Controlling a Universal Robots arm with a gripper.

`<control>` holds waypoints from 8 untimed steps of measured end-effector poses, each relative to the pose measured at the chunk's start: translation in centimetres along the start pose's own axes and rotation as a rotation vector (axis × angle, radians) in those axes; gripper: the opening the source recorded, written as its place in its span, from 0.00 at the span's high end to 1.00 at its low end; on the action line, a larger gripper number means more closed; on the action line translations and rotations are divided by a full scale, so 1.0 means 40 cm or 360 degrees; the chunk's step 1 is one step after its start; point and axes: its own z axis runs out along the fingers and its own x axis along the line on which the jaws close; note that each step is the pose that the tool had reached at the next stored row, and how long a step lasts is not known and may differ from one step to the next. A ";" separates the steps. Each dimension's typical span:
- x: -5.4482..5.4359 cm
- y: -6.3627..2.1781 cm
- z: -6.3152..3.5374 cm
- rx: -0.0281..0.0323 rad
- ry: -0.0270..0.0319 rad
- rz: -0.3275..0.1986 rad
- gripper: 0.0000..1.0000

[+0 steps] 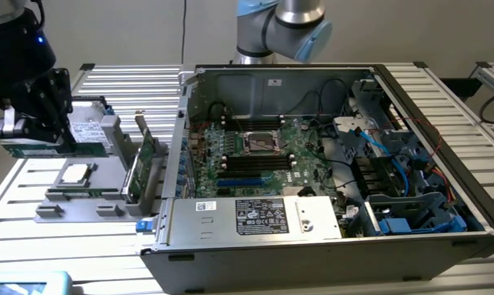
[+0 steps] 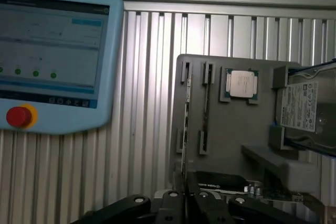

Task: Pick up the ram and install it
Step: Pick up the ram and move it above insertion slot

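Observation:
The ram is a long thin green stick hanging level at the exterior view's left, above the grey parts holder. My black gripper is shut on it from above. In the wrist view the ram shows edge-on as a thin line running out from between my gripper fingers, over the grey holder. The open computer case lies to the exterior view's right, with the motherboard's black slots and blue slot in its middle.
A processor and a hard drive rest on the grey holder, and a taller green expansion card stands at its case-side edge. A blue teach pendant lies on the slatted table. Cables and drive bays crowd the case's right half.

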 end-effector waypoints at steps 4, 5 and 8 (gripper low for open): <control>0.006 -0.037 -0.046 -0.00015 -0.00027 0.0000 0.87; 0.006 -0.047 -0.057 -0.00023 -0.00030 0.0000 0.87; 0.007 -0.073 -0.086 -0.00064 -0.00031 -0.0002 0.87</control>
